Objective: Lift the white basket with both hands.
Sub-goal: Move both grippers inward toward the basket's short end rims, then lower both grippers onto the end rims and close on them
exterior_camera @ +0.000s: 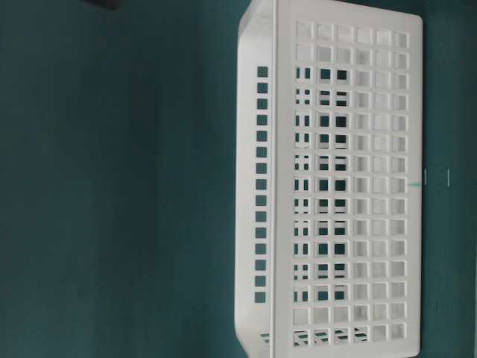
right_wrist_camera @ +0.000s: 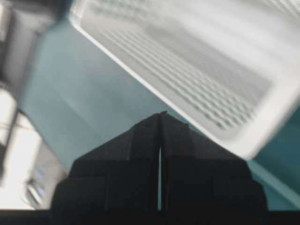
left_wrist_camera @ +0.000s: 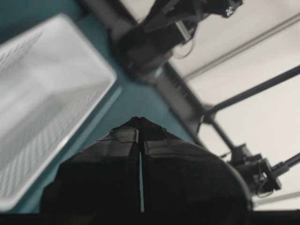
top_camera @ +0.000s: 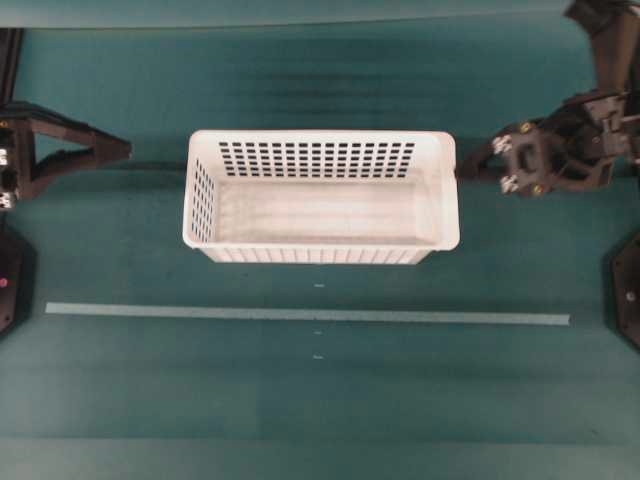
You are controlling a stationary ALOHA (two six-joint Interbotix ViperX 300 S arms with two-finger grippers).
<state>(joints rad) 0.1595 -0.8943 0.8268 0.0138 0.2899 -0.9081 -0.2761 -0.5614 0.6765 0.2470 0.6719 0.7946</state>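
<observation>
Sitting upright on the teal tabletop (top_camera: pixel 320 400), open side up, slightly above the middle of the overhead view: the white basket (top_camera: pixel 320 195). Long axis running left to right; solid floor bare; rows of small slots along the far long wall and the left end wall; rounded rim unbroken all the way round. Seen sideways in the table-level view as a slotted wall (exterior_camera: pixel 350 186) filling the right half of the picture, against plain teal.

Pointing at the basket's left end from the left edge of the overhead view, well apart from it: the left gripper (top_camera: pixel 125 150), fingers pressed together to a single point, nothing between them. Confirmed by the left wrist view, with the two black fingers (left_wrist_camera: pixel 117 140) meeting along a thin seam at the left gripper tip (left_wrist_camera: pixel 140 121) and the basket's corner (left_wrist_camera: pixel 61 93) lying up and to the left, clear of the tip.

Reaching in from the right edge, tip just beside the right end of the basket's rim, contact not decidable from overhead: the right gripper (top_camera: pixel 466 168), likewise closed and empty. Shown in the blurred right wrist view as two fingers joined at the right gripper tip (right_wrist_camera: pixel 161 115), with the basket's slotted wall (right_wrist_camera: pixel 197 89) above and to the right and a gap of teal between.

Lying below the basket, parallel to its long side and well apart: a pale tape strip (top_camera: pixel 300 314).
</observation>
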